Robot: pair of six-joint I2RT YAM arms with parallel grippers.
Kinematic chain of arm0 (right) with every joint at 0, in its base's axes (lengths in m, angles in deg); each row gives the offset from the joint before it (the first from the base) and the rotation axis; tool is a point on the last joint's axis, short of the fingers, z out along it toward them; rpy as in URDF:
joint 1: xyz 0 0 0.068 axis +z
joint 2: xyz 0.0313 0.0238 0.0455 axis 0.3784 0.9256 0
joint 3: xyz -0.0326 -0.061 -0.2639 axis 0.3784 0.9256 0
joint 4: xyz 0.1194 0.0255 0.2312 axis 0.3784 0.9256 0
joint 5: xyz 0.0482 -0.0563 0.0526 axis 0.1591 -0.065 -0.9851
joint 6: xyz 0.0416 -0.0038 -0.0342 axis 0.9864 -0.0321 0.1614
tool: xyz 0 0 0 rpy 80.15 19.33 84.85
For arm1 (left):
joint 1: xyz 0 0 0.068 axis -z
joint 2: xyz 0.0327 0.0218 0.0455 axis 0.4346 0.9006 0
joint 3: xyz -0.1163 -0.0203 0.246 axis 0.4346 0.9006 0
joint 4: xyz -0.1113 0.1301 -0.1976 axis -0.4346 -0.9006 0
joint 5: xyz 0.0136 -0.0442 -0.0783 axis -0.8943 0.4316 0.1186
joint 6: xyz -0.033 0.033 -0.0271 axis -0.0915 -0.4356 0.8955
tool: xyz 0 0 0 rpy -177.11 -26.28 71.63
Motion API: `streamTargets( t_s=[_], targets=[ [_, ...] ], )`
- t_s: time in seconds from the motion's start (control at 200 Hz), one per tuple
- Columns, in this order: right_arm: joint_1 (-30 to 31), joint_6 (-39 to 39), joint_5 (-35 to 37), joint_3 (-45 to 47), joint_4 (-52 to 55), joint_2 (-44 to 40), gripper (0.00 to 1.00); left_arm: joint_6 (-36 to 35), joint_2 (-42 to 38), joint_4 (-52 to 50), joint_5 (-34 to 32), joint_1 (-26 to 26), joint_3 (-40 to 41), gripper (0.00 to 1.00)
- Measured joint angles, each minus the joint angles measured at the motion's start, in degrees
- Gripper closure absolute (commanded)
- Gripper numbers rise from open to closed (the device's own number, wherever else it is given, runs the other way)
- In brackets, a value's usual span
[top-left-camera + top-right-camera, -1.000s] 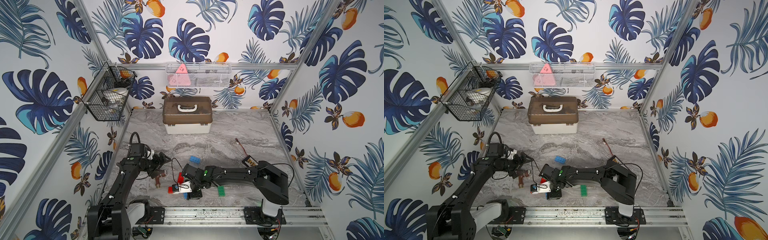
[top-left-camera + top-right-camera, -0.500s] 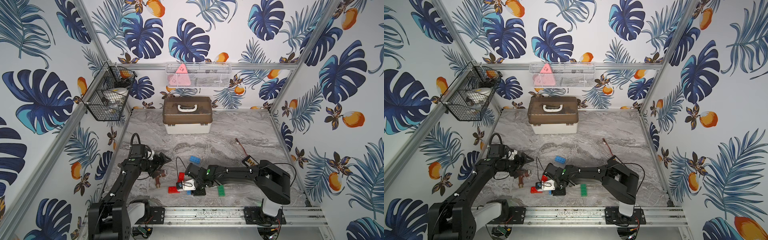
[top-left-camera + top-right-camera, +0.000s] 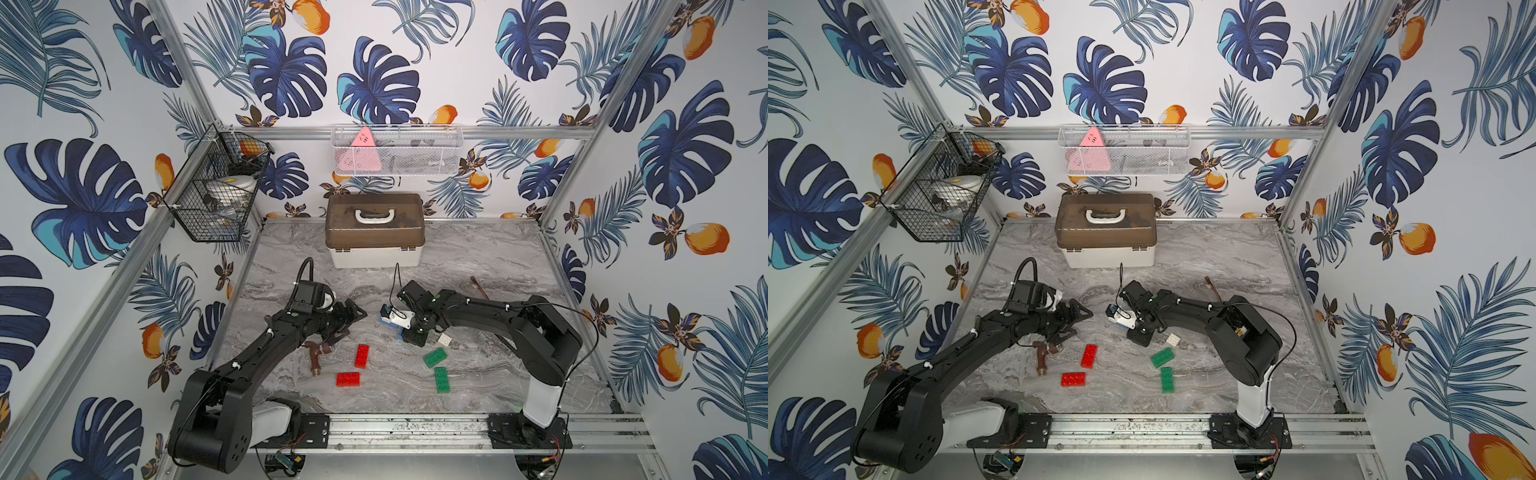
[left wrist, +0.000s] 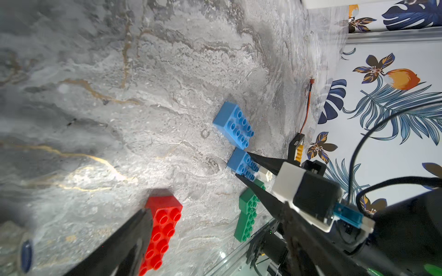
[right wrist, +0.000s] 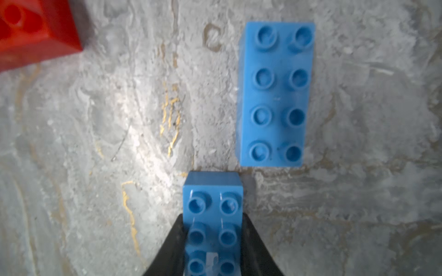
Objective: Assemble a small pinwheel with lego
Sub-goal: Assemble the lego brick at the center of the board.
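In the right wrist view my right gripper (image 5: 212,217) is shut on a blue lego brick (image 5: 212,191), held low over the marble table. A second blue brick (image 5: 275,95) lies just ahead of it, also seen in a top view (image 3: 384,321). Two red bricks (image 3: 361,356) (image 3: 348,379), two green bricks (image 3: 435,357) (image 3: 442,379) and a white square brick (image 3: 445,340) lie loose toward the front. My left gripper (image 3: 355,322) hangs open and empty, behind the red bricks. One finger (image 4: 124,241) shows beside a red brick (image 4: 162,231). No assembled pinwheel is in view.
A brown pipe fitting (image 3: 318,355) lies under my left forearm, left of the red bricks. A brown-lidded box (image 3: 376,230) stands at the back. A thin wire (image 3: 478,286) lies at the right. Wire baskets (image 3: 216,195) hang on the walls, and a metal rail (image 3: 415,428) runs along the front.
My right gripper shut on a blue brick near the front red bricks and carried it back, up to the other blue brick. The left gripper edged slightly right.
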Motion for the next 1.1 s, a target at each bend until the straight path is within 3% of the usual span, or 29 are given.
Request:
streamTargets(
  t_s=[0.54, 0.726, 0.926, 1.031, 1.101],
  targets=[
    [-2.5, 1.5, -0.2, -3.2, -2.3, 3.1, 0.82, 0.0, -0.8, 1.6, 0.0, 0.1, 2.1, 0.09],
    [-3.4, 1.5, -0.9, -4.7, -2.2, 4.4, 0.78, 0.0, -0.8, 1.8, 0.0, 0.1, 2.5, 0.05],
    [-3.6, 1.5, -1.7, -3.2, -4.0, 3.5, 0.58, 0.0, 0.3, 1.9, 0.2, 0.1, 2.5, 0.01],
    [-3.6, 2.4, -1.4, -2.9, -3.9, 3.1, 0.35, -0.1, 1.2, 1.8, 0.3, 0.1, 2.3, 0.01],
    [-3.7, 2.9, -0.9, -2.7, -3.2, 1.8, 0.28, -0.3, 1.2, 1.3, 0.2, 0.1, 1.6, 0.01]
  ],
)
